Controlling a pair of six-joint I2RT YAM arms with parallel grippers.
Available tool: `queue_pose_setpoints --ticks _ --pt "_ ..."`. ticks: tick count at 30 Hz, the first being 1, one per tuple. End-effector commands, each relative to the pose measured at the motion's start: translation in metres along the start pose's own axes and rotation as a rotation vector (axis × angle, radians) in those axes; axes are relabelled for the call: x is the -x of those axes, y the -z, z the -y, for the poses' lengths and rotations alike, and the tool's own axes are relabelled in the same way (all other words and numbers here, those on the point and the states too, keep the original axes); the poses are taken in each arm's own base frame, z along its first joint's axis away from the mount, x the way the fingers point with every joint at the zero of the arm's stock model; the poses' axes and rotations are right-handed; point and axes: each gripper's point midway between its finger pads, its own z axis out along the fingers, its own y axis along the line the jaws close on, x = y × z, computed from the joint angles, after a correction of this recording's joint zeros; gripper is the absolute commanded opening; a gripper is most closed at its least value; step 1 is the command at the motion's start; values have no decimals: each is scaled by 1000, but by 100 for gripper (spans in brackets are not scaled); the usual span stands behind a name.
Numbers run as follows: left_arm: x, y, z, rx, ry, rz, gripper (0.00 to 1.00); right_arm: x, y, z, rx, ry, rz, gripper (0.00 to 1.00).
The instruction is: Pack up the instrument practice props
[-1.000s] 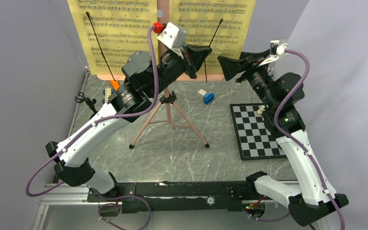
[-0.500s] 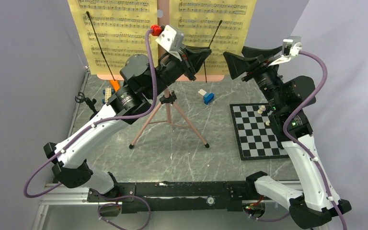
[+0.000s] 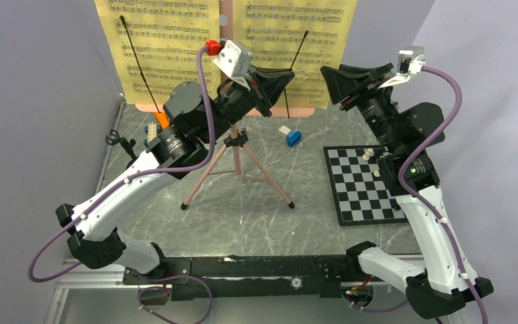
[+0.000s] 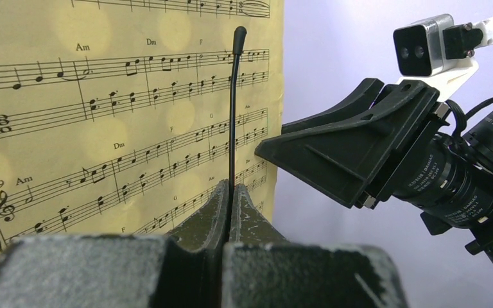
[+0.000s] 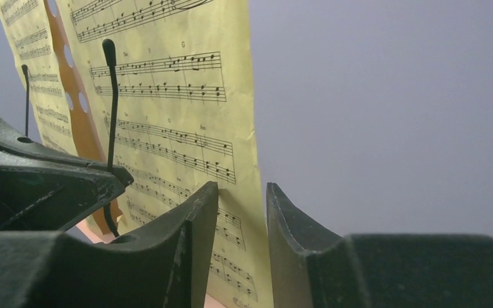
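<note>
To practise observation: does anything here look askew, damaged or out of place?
Nothing looks damaged or spilled. The pink music stand stands on its tripod, sheet-music pages flat. Only the chessboard and toy blocks seem foreign to music props.

Clad in white shells along left arm (image 3: 118, 192) and right arm (image 3: 428, 216), black at every joint. Trails a purple cable (image 3: 199, 81) per arm, ending toward 12 o'clock in a grey camera box (image 3: 233, 57), the left one with red plug (image 3: 211, 47).
</note>
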Motion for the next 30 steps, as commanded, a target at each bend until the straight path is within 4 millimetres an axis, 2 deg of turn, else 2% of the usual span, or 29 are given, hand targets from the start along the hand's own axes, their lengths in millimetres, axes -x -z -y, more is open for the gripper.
queue_pose_setpoints --ticks 1,5,9,16,19,22,26,30 --pt "30 12 7 -29 1 69 0 30 2 -8 15 13 72 34" --pt "27 11 6 -24 -4 63 0 32 7 -10 13 14 75 24" --pt "25 10 4 -16 -9 61 0 34 14 -8 -10 17 77 1" --pt "22 10 2 -7 -17 57 0 38 29 -1 -63 41 93 0" --pt "21 10 0 1 -20 58 0 32 38 4 -99 44 75 0" --pt "20 9 -2 12 -19 57 1 37 49 10 -150 45 91 0" --pt "21 9 -5 34 -14 65 23 46 67 14 -203 51 117 0" --pt "19 9 -7 43 -10 66 34 53 87 13 -225 85 119 0"
